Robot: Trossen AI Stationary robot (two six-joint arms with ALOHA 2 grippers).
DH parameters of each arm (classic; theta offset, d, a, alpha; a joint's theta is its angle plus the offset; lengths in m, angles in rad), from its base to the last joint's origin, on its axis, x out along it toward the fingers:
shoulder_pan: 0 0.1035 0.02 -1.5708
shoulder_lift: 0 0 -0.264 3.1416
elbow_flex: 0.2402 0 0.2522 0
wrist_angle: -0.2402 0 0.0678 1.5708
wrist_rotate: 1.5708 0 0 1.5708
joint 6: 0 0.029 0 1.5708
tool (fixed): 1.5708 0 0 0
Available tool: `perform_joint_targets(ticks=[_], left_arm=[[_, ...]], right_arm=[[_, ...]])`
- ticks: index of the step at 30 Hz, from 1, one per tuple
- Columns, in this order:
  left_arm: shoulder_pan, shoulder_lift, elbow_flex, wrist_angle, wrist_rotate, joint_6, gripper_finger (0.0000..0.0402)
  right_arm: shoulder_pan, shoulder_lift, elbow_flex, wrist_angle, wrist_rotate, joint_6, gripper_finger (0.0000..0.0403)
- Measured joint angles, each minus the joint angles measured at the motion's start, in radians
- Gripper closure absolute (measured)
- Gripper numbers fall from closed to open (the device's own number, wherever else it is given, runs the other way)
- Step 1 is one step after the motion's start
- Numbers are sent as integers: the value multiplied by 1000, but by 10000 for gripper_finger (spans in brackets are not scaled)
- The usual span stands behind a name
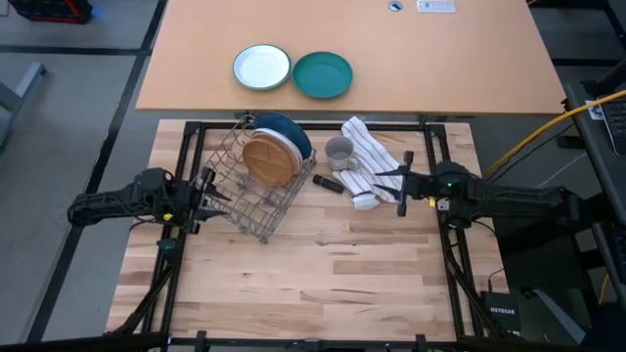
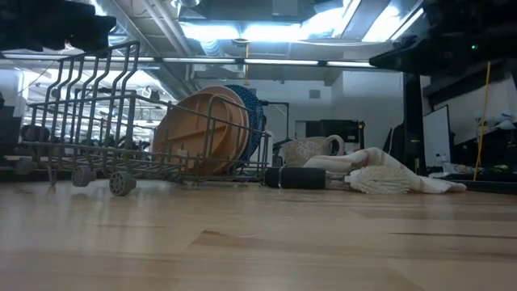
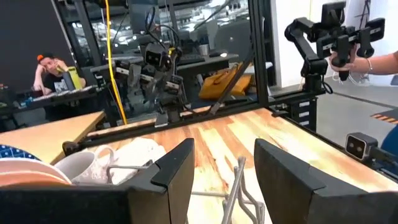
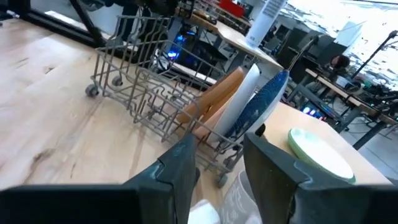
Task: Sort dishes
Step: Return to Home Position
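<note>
A grey wire rack (image 1: 256, 186) stands on the wooden table, left of the middle. Four dishes stand on edge in its far end, leaning on one another: two brown plates, a pale plate (image 4: 245, 93) and a dark blue dotted plate (image 1: 286, 131). My left gripper (image 1: 207, 191) is level and open at the rack's left side; in its wrist view one rack wire (image 3: 239, 186) shows in front of the gap between the fingers (image 3: 224, 152). My right gripper (image 1: 401, 182) is level and open to the right of the rack, pointing at it (image 4: 221, 146).
A grey mug (image 1: 338, 151), a striped towel (image 1: 374, 158) and a black handle (image 1: 328, 183) lie between the rack and my right gripper. A white green-rimmed plate (image 1: 262, 66) and a teal plate (image 1: 323, 74) sit on the far table. People (image 3: 46, 65) are beyond the table.
</note>
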Motion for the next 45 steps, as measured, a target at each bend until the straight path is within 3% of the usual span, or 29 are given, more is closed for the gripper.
perform_joint_targets(ticks=[13, 19, 32, 37, 45], left_arm=[[0, 0, -12, 36, -1, 12, 247], [0, -1, -12, -42, -21, 60, 247], [1, -1, -11, -85, -27, -20, 247], [1, -1, -11, -78, -41, -150, 247], [0, 0, -12, -88, -38, -50, 246]], right_arm=[[0, -52, 0, -196, 27, 2, 265], [0, -52, 0, -248, 45, -24, 265], [0, -52, 0, -347, 71, -27, 265], [0, -52, 0, -374, 71, -27, 265], [0, -52, 0, -373, 71, -27, 265]])
